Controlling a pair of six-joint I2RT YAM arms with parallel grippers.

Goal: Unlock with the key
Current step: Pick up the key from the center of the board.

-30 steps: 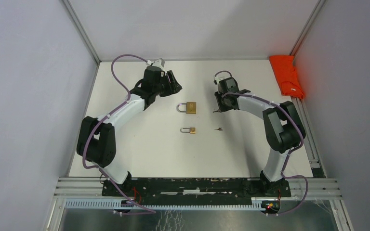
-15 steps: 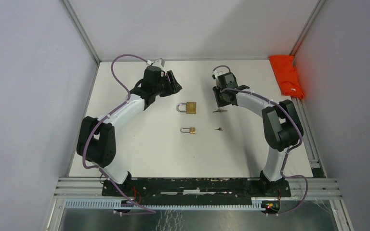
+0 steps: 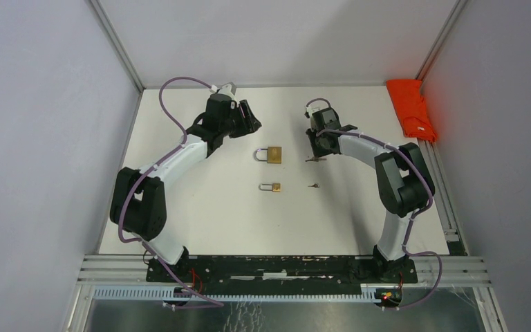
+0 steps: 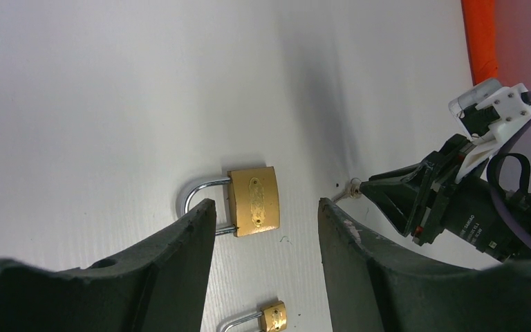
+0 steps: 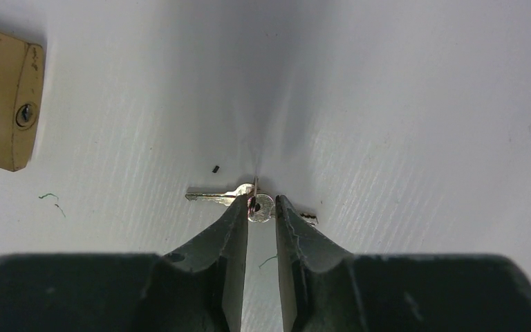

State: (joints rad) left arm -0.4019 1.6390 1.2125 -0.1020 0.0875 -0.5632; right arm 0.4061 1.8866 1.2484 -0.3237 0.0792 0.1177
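Pickup of the key, judged the step in hand, with no lock yet opened. Found the right hand low over the counter, right of its middle and toward the far edge, fingers narrowly parted either side of the key's round head; could not tell whether pinched or merely straddled (with the blade flat on the surface, off to one side). Saw the left hand spread wide, gripping nothing, hovering just beyond the large padlock lying flat near mid-counter toward the far edge, shackle pointing to the left edge. Noted a small padlock and a small key nearer the middle, well apart from both hands.

Called next, probably, for a firm pinch on the head, a clean lift, then a turn of the blade toward the large padlock's keyhole end (apparently facing right), with the left hand steadying the body. Judged room ample: bare surface between key and padlock, side edges far off, orange cloth away at the far right corner.
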